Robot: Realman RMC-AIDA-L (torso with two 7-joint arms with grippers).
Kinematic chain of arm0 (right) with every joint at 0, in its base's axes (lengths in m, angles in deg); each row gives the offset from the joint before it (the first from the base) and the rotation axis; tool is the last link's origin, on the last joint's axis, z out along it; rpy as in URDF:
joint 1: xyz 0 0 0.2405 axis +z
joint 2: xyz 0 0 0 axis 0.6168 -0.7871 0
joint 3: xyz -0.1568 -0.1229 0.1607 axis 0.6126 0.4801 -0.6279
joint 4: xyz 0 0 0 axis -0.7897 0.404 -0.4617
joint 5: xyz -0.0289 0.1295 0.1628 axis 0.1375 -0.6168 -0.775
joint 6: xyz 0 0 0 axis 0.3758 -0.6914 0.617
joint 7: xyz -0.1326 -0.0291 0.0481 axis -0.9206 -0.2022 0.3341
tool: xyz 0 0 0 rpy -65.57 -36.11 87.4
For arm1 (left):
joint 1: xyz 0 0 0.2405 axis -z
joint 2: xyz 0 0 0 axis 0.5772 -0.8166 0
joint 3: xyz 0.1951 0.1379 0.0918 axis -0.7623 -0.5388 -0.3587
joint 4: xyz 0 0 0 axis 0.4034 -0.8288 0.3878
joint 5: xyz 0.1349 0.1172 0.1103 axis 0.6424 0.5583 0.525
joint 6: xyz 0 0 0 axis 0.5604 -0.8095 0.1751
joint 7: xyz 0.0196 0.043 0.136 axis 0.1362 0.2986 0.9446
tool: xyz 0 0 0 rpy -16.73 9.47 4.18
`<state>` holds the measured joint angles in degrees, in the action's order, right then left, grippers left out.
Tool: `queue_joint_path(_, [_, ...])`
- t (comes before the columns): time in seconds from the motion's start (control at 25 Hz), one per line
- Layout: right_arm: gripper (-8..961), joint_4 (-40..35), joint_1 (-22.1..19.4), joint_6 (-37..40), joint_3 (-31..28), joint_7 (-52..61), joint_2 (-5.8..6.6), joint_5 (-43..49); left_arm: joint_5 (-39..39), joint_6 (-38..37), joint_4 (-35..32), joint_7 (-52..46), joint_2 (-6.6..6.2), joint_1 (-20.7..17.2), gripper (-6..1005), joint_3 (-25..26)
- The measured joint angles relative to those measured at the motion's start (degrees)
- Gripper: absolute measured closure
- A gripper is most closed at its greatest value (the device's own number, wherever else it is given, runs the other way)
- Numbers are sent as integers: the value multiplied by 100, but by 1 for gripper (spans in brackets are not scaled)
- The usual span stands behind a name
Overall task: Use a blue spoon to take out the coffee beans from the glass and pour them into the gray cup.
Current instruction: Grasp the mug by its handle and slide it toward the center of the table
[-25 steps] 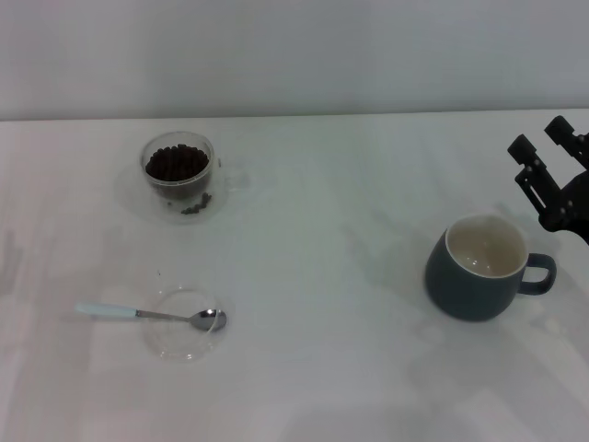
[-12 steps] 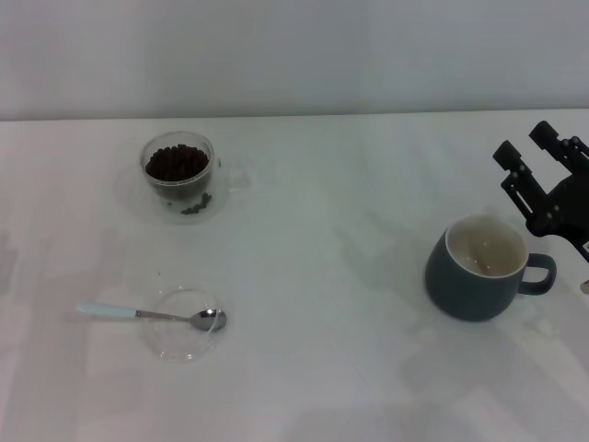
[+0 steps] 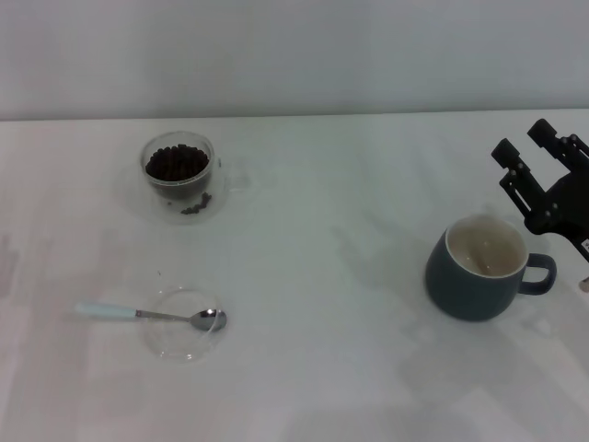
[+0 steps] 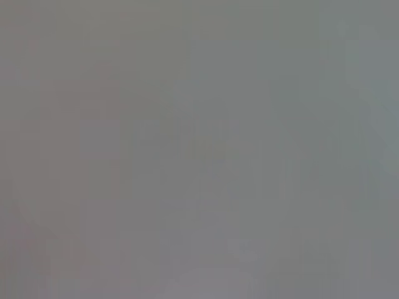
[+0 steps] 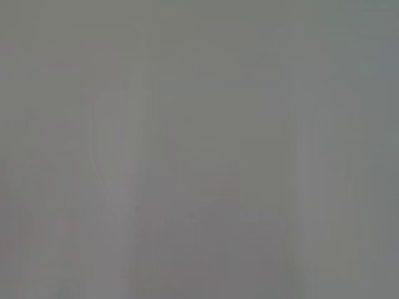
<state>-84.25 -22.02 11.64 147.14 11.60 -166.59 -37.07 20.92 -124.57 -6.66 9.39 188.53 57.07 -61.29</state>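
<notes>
Our right gripper [image 3: 532,157] hovers with fingers partly open and empty just beyond the gray cup [image 3: 480,269], having crept slightly inward since a second ago. The blue spoon [image 3: 152,315] lies far across the table toward our left, its long axis crosswise with the handle pointing away from the gripper and the bowl resting on a shallow glass dish [image 3: 182,324]. The glass [image 3: 180,176] of coffee beans [image 3: 177,163] sits beyond the spoon; our left gripper is out of sight, though that side is nearer.

Plain white counter [image 3: 304,368] beneath a pale gray wall [image 3: 294,55]. The gray cup [image 3: 474,285] is dark blue-gray outside and cream-white inside. The glass [image 3: 180,180] is clear and colourless; the coffee beans [image 3: 177,164] within it are dark brown, nearly black. The blue spoon [image 3: 152,316] has a pale light-blue handle and a shiny silver bowl, lying across a clear glass dish [image 3: 182,336]. The right hand [image 3: 534,152] is matte black. Both wrist views show uniform, unpatterned gray.
</notes>
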Motion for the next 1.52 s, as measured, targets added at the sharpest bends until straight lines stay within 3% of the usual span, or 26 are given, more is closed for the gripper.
queue_joint_path(1.52, [422,27,-161,331,281,10,18,1,92,-86,-22,-258,-16,-139,213,-15])
